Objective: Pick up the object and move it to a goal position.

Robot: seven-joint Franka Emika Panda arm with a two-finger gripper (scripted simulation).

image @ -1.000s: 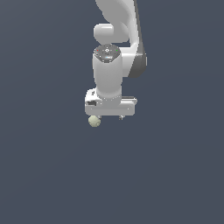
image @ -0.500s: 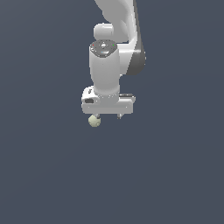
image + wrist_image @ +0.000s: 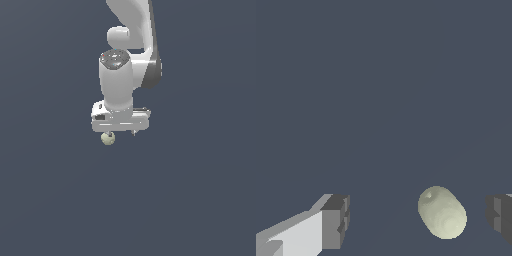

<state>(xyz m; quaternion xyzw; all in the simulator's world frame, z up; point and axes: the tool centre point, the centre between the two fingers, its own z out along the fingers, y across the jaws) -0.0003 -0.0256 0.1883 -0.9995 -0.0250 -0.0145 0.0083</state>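
Note:
The object [image 3: 107, 138] is a small pale yellow-green lump with a dimple. It lies on the dark grey floor just under the white gripper [image 3: 120, 133], toward the exterior view's left end of the hand. In the wrist view the object [image 3: 442, 212] lies between the two dark finger pads, much closer to one pad [image 3: 499, 218] than to the other [image 3: 336, 221]. The gripper [image 3: 416, 220] is open, with its fingers on either side of the object and a visible gap on both sides.
The plain dark grey floor [image 3: 200, 200] surrounds the object. The white arm [image 3: 131, 30] rises above the gripper to the top of the exterior view. No other objects and no goal marker show.
The hand has shifted slightly toward the exterior view's left over the object. The object has not moved.

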